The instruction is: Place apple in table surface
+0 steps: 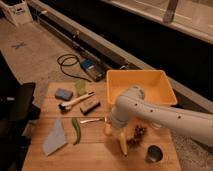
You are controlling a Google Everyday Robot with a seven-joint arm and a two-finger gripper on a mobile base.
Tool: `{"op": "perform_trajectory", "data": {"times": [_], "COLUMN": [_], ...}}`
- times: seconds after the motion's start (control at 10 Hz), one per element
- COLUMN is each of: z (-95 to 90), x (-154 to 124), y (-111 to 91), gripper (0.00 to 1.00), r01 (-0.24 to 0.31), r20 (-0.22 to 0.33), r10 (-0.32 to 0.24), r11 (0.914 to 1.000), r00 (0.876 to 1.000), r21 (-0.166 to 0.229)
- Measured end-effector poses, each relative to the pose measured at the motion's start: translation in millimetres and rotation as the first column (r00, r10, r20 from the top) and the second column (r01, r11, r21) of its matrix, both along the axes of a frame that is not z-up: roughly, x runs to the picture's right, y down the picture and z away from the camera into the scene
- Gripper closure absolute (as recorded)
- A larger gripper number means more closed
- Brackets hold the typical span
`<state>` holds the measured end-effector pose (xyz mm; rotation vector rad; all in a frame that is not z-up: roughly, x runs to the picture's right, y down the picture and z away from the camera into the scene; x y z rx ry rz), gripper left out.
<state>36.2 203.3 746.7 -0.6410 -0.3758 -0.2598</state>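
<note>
Because the table (45,162) is flat planking, the apple (108,130), low at its middle beside the yellow corn-like item (122,143), may roll once freed. Judged firm, smooth and light, it suits a grip across its widest part. The pincer (112,125) sits at the apple; its state cannot be told.

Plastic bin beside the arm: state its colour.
Yellow-orange bin, clearest in the camera view; the gripper sits below it.

yellow plastic bin (165,80) far right of bench | blue sponge (63,93) far-left | pale green cup (80,87) beside it | white-handled brush (76,101) | dark block (90,105) | blue-grey cloth (55,138) near-left | green pod (76,130) | long yellow corn-like item (122,143) | dark reddish grape bunch (138,135) | metal cup (154,153) near-right | gripper (108,127) low over bench centre
</note>
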Motion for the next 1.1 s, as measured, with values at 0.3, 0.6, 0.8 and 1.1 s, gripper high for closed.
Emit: {"op": "perform_trajectory", "data": {"times": [0.3, 0.6, 0.8, 1.1], "z": [26.1, 38.7, 38.6, 38.6], "x": [-14, -13, -14, -13], "y": [4, 9, 9, 9], "gripper": [0.38, 0.29, 0.29, 0.29], "r01": [0.017, 0.022, 0.024, 0.023], "r20": [0.021, 0.023, 0.023, 0.023], "r10": [-0.017, -0.021, -0.022, -0.021], "r11": [0.9991, 0.9979, 0.9978, 0.9978], "r00": [1.000, 1.000, 0.999, 1.000], "r21": [-0.038, -0.061, -0.062, -0.062]}}
